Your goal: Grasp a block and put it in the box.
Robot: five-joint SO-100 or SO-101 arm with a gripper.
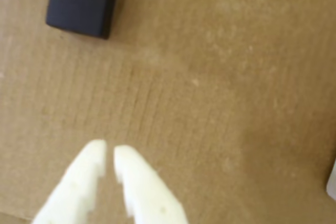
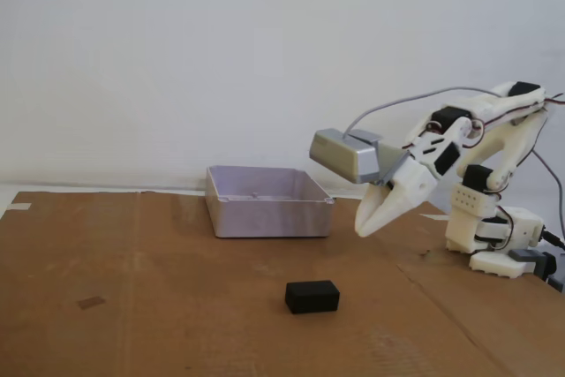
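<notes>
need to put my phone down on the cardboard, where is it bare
Bare: the wide stretch of cardboard left of the block and in front of the box, apart from one small tape scrap. Also the near right corner. Crowded: the right side, under the raised pincer and round the arm's base.

place: hobby bench | evidence: cardboard sheet (image 2: 177,306) as tabletop; bare white wall (image 2: 221,50); 3D-printed arm (image 2: 494,156)

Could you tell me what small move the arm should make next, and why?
Probably open the gripper and lower it toward the block: its fingers are nearly closed and empty, hanging above the cardboard, and the block lies untouched outside the box.
</notes>
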